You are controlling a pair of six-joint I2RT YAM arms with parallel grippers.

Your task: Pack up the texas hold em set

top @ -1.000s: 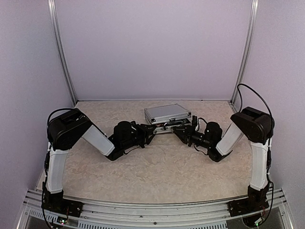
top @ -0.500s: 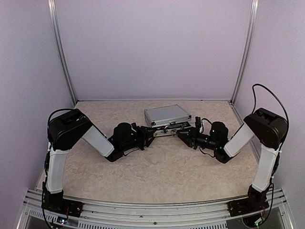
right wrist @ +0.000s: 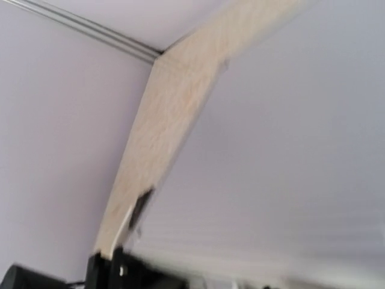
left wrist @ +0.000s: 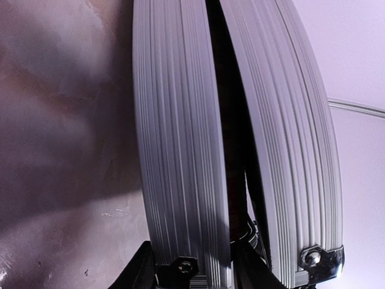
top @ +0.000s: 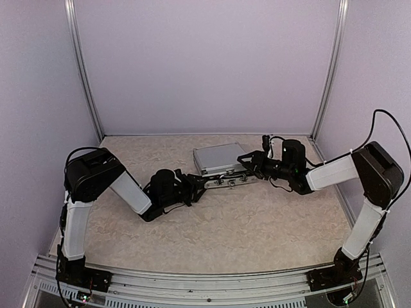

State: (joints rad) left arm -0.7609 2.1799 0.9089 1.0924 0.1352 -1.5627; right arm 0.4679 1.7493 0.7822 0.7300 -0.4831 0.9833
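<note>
The silver briefcase (top: 218,158) lies at the back middle of the table, its lid raised a little above the base, whose front edge shows latches (top: 228,181). In the left wrist view the ribbed base shell (left wrist: 180,150) and the lid shell (left wrist: 289,150) stand a narrow dark gap apart. My left gripper (top: 200,183) (left wrist: 192,271) is closed on the base's front left corner, one finger outside and one in the gap. My right gripper (top: 246,160) (right wrist: 156,280) is at the lid's front right corner; the blurred lid (right wrist: 271,180) fills much of its view. Cards, chips and discs are hidden.
The beige table (top: 225,224) is walled by pale lilac panels at the back and both sides, with metal posts (top: 327,70) in the back corners. An aluminium rail (top: 205,282) runs along the near edge by the arm bases.
My right arm has swung up and back, from low at the case's front to its front right corner. The lid's front has stayed up off the base. My left gripper has stayed at the front left corner.
</note>
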